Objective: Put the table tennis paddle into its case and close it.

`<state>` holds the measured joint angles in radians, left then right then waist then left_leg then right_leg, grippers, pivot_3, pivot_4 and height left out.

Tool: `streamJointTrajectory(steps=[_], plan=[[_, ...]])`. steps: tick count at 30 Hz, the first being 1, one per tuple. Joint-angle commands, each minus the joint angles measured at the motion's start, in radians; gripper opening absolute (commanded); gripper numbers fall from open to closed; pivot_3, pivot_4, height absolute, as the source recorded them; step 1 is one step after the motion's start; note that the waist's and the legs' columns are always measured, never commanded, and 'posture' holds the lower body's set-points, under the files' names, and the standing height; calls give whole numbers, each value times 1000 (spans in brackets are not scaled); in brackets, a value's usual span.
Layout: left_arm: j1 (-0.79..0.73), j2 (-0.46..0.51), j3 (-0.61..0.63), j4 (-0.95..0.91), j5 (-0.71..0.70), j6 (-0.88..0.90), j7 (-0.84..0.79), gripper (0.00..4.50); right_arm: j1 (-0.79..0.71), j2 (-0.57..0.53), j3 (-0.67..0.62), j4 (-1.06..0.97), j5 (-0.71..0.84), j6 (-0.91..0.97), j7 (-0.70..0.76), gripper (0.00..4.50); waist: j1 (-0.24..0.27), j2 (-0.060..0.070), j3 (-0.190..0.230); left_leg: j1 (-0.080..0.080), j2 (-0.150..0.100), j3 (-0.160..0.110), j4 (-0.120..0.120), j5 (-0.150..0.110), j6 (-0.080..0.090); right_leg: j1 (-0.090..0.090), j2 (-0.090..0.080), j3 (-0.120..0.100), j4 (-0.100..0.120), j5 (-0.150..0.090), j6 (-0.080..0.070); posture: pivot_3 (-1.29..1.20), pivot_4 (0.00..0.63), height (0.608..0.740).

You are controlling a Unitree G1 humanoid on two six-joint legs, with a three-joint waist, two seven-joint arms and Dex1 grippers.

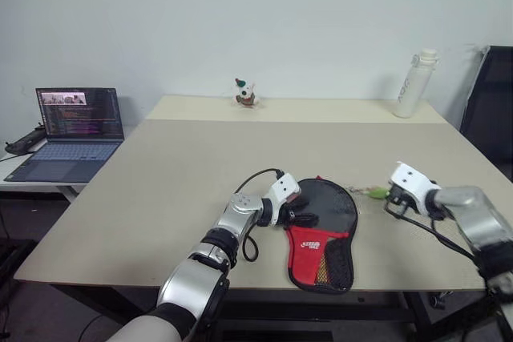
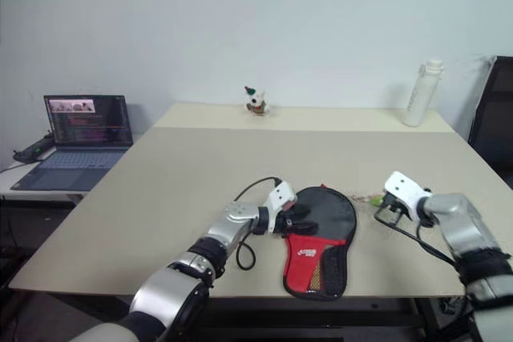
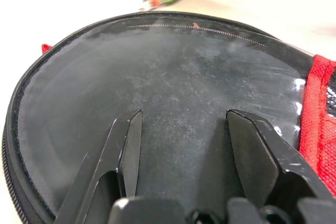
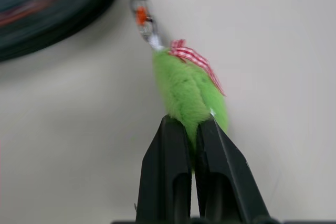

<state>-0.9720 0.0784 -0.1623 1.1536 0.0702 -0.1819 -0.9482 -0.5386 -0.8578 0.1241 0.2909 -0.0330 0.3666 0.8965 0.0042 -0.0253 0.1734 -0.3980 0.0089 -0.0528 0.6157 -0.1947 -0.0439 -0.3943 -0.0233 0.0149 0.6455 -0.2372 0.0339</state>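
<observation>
Case (image 1: 325, 234) lies flat at the table's (image 1: 160, 190) near edge, about 6 o'clock, round black end away from the robot, red mesh panel toward it. Left gripper (image 3: 184, 145) rests on the black face from 9 o'clock, fingers apart. Right gripper (image 4: 193, 129) at 3 o'clock of the case, pinched tight on the green ball (image 4: 190, 90) of the zip pull. Paddle can't be made out. Bottle (image 1: 416, 83) at 1 o'clock, laptop (image 1: 74, 134) at 10.
</observation>
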Motion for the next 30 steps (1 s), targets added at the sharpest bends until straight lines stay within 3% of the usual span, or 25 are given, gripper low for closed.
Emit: streamJointTrajectory(steps=[1, 6, 10, 21, 30], plan=[[25, -1, -45, 66, 65, 25, 34, 2744, 158, -124, -110, -372, 159, 199, 159, 32, 2, 1, 0, 0, 0, 0, 0, 0, 0, 1, 0, 0, 0, 0, 0, 0, 150, 740], [12, -7, -41, 79, 74, 26, 60, 2744, 401, -236, -220, -783, 349, 416, 249, 32, -6, 0, -1, 2, 1, -1, 4, -1, -1, 5, 0, -1, -1, 0, 0, 0, 150, 740], [1, -15, -38, 86, 77, 25, 83, 2744, 545, -261, -259, -970, 405, 473, 233, 32, -6, -2, 0, 2, 1, -2, 8, -2, -2, 7, -1, -2, -2, -3, -5, 0, 150, 740], [-15, -32, -33, 96, 83, 27, 130, 2744, 784, -290, -259, -1239, 517, 521, 234, 32, 2, -3, 0, 0, 1, -3, 9, -3, -2, 6, -2, -3, -3, -4, -4, 0, 150, 740], [-25, -40, -28, 100, 81, 25, 143, 2744, 764, -291, -270, -1271, 602, 561, 187, 32, 2, -4, 0, 0, 1, -3, 11, -6, -7, 7, -5, -6, -5, -4, -4, 0, 150, 740]])
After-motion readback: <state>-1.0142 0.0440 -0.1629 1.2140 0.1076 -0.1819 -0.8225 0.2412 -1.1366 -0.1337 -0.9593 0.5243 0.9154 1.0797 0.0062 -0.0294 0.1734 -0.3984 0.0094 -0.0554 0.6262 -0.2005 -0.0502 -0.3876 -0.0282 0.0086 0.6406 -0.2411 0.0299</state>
